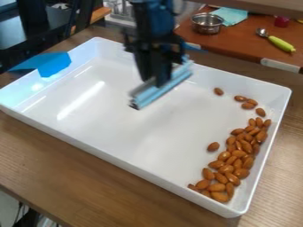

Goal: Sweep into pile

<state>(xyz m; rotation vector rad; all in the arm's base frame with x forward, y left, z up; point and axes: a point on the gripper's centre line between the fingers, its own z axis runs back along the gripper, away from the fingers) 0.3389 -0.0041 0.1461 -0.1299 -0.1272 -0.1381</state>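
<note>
The black gripper hangs over the middle of the white tray, towards its back, and is shut on a light-blue sweeping tool. The tool's long edge runs at a slant, from lower left to upper right. Brown almonds lie in a long band against the tray's right wall, thickest near the front right corner. A single almond is a little left of the band. Several more lie loosely towards the back right, with one almond farthest back. The tool is left of all the almonds.
A blue piece lies over the tray's left rear wall. Behind the tray, a red-brown surface holds a metal pot, a teal cloth and a spoon with a green handle. The tray's raised walls surround the almonds.
</note>
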